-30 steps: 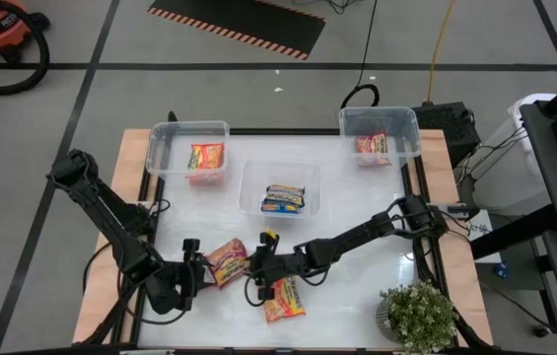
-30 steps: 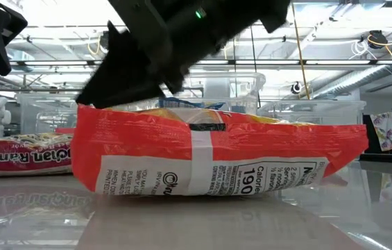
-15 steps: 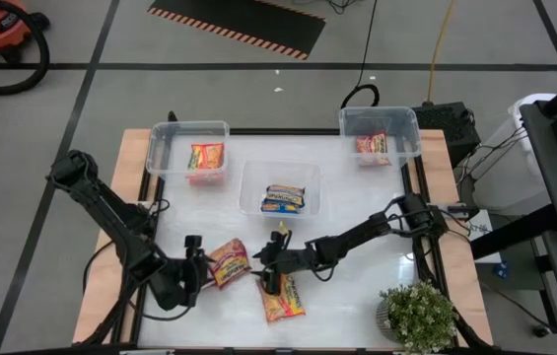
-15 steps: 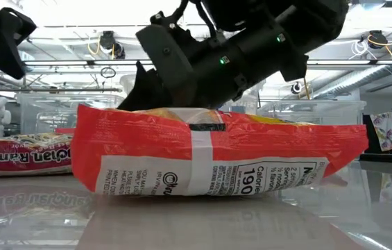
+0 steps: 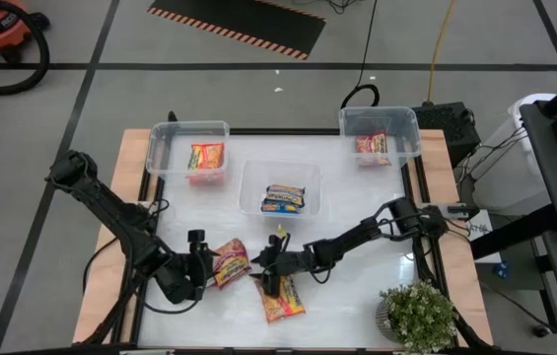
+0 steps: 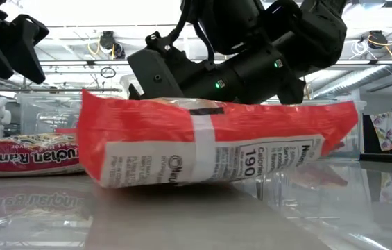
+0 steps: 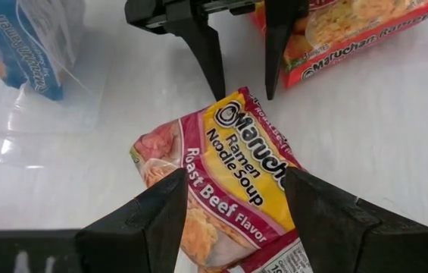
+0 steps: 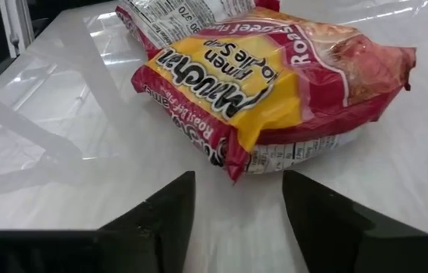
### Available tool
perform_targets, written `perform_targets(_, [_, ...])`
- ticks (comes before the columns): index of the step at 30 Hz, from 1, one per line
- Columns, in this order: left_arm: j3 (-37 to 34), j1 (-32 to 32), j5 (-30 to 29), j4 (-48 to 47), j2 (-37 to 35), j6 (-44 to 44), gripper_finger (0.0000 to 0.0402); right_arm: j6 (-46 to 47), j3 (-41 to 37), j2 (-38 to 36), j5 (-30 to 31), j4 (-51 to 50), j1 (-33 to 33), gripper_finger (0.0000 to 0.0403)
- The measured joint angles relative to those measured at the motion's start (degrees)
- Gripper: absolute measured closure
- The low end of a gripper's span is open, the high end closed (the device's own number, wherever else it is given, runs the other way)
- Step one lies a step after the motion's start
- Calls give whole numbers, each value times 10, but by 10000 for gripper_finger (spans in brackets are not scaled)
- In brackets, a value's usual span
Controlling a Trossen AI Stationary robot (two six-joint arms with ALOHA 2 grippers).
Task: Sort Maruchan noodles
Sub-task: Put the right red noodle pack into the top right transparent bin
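Flavor print on packet, left wrist only

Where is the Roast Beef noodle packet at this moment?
In the high view the Roast Beef packet lies near the table's front, left of centre, just ahead of the left gripper, beside the orange packet.

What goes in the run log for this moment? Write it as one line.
left gripper: open, straddling roast beef packet | right gripper: open, at roast beef packet edge | orange packet: tilted, one end raised
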Motion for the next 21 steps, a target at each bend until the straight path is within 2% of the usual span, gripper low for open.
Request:
perform_targets(9, [0,0,0,0,0,-21,177,0,0,2,-2,-3,-1,340])
perform_targets(12, [0,0,0,0,0,-31,177,0,0,2,-3,1,-1,365])
perform_targets(16, [0,-2,0,0,0,-43,177,0,0,2,-17,4,-1,370])
perform_targets(21, [0,-2,0,1,0,-56,177,17,0,2,-29,12,-1,335])
